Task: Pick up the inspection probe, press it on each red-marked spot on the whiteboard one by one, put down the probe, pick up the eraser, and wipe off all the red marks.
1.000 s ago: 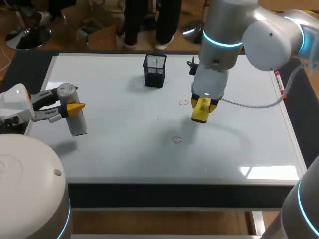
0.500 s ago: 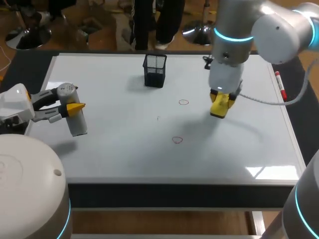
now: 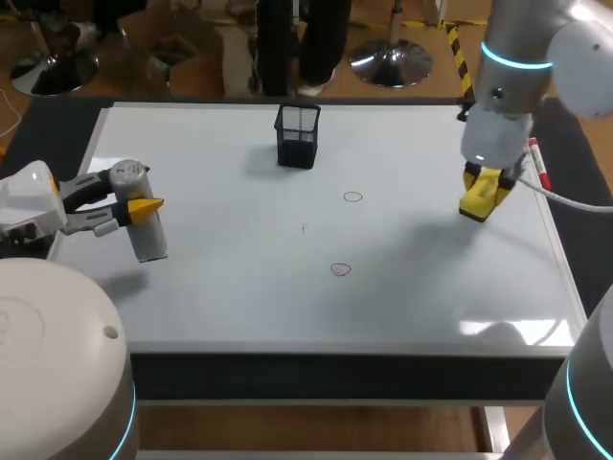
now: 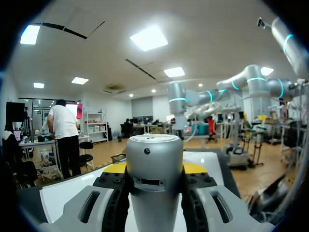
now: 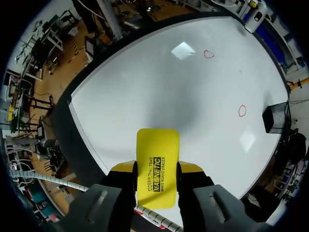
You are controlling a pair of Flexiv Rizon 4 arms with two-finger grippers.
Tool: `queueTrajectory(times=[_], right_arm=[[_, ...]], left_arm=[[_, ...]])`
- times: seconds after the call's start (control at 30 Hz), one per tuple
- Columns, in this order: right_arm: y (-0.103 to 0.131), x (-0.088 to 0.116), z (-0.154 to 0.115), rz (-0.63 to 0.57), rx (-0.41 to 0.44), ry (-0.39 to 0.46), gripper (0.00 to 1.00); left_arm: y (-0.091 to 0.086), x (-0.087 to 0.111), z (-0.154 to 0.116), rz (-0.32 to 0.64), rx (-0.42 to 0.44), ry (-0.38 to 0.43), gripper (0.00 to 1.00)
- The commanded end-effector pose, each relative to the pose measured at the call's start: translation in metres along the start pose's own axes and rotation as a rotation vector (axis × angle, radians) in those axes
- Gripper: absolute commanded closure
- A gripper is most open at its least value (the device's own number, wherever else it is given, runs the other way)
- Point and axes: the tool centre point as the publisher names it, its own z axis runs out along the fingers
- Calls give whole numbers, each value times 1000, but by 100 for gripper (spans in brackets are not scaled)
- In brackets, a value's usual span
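Trouble: my right gripper (image 3: 482,195) is squeezing the flat yellow eraser (image 5: 157,166) by the shiny whiteboard's (image 3: 239,297) right edge, well apart from both red circles (image 3: 341,269), so I am risking missing them. My left gripper (image 3: 142,206) is squeezing the round silver probe (image 4: 154,169).

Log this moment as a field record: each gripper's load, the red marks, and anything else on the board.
left gripper: shut on the probe, over the whiteboard at its left side
right gripper: shut on the yellow eraser, over the board's right side, apart from both marks
marks unwiped: two, far red mark and near red mark
mesh holder: black, upright at the board's far side
red marker: lying along the board's right edge
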Motion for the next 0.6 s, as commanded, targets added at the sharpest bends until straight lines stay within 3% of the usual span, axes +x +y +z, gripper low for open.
queueTrajectory(times=[0.03,0.6], right_arm=[[-3,15,-3,4,-1,-34,100],[-4,16,-6,17,-3,-59,100]], left_arm=[[-1,0,0,1,0,0,100],[-1,0,0,1,0,0,100]])
